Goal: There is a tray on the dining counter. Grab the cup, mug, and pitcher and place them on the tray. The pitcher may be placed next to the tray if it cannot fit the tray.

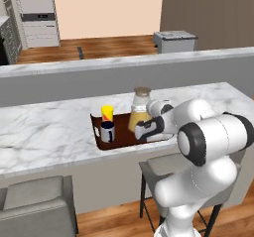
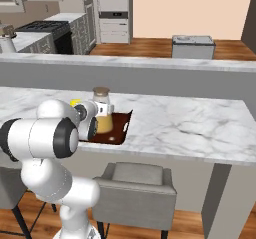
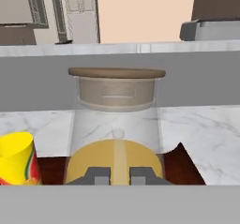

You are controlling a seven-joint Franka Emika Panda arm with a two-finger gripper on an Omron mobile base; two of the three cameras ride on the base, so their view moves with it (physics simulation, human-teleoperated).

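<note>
In the left base view, the long white grey-veined marble desk [image 1: 49, 127] is carrying the dark reddish-brown rectangular tray [image 1: 97, 122], on which the small yellow tumbler cup [image 1: 107, 113] and the small white and navy mug [image 1: 107, 131] are standing close together at the left end, while the clear glass conical pitcher of orange liquid with a round brown cork lid [image 1: 140, 109] is standing upright towards the right end, with the white arm's hand [image 1: 140, 130] pressing against its lower body. In the right base view, the arm is covering the tray's left part, and the pitcher [image 2: 102, 111] is showing upright beside the tray's upturned right end [image 2: 123, 124]. In the hand view, the pitcher [image 3: 116, 120] is sitting directly ahead with the cup [image 3: 18, 158] to its left, and the two dark fingertips [image 3: 97, 175] are lying nearly closed against the pitcher's orange base, seemingly pinching a narrow ridge on the glass.
</note>
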